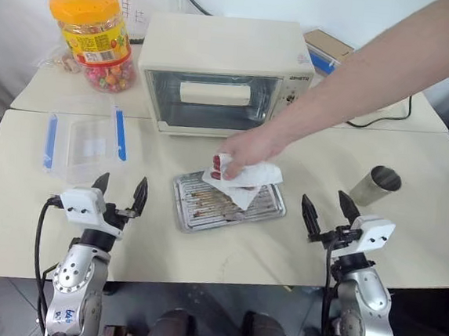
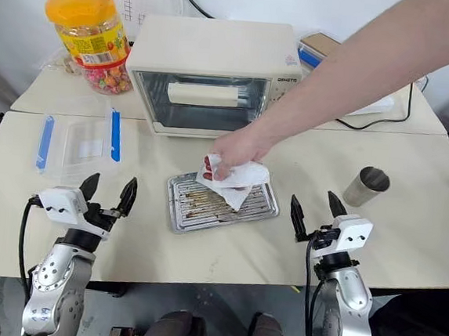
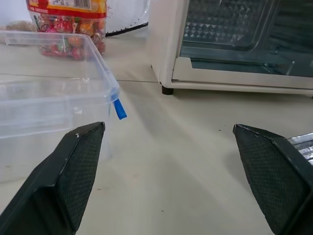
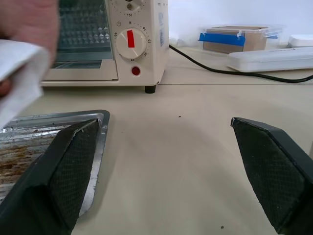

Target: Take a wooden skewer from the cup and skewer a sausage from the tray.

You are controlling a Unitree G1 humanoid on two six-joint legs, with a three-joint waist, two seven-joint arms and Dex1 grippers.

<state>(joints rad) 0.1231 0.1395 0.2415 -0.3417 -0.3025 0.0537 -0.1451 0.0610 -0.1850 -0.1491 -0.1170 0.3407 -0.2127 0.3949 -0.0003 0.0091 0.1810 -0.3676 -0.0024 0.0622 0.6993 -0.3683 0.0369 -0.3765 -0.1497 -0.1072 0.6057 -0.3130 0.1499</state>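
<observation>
Over the tray (image 1: 197, 213) a person's hand (image 1: 246, 150) holds tissue (image 1: 247, 178); both grippers' fingers spread.

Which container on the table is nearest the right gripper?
The steel cup, just beyond the right gripper; the clear box and candy jar sit far left.

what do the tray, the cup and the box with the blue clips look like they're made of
The tray looks like bare silver metal: ridged, shiny, with brown stains. The cup seems to be brushed steel, dull grey with a soft sheen. The box is probably clear plastic, since the table shows through its walls.
</observation>
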